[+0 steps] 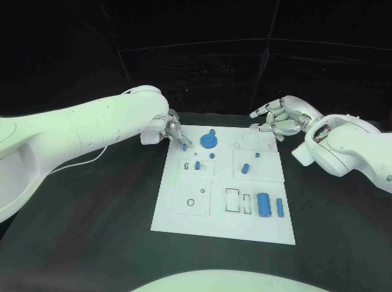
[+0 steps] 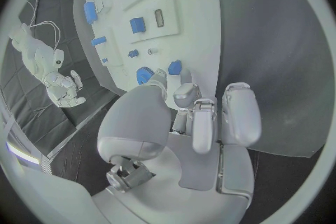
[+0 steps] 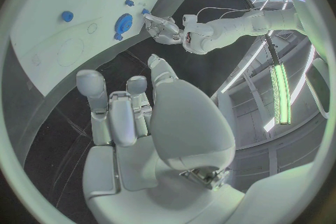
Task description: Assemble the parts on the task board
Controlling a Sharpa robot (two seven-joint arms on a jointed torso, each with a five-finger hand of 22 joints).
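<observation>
nearest on the board (image 1: 174, 214), at its near right, lie two blue cylinders side by side, a thick one (image 1: 265, 205) and a thin one (image 1: 279, 208), their long axes running near to far. just left of them are two empty rectangular slots (image 1: 239, 200). a small blue piece (image 1: 246, 166) sits mid-board on the right, and a blue disc (image 1: 208, 140) lies near the far edge.

left hand (image 1: 171, 130) is at the board's far left corner, thumb and fingers still apart around a small blue peg (image 1: 184, 146); in the left wrist view the blue bit (image 2: 175, 66) sits right at the fingertips (image 2: 183, 91), but not yet pinched, with its tip at or just above the board. the disc lies just right of that hand, close by. right hand (image 1: 282, 117) hovers beyond the far right corner, fingers apart and holding nothing; the right wrist view shows its fingers (image 3: 120, 117) loosely curled, clear of the board.

judging from this, the peg is the part in play, and the left hand is far the nearer to it and to the disc. the cylinders lie well toward the near side from both hands, somewhat closer to the right arm.
</observation>
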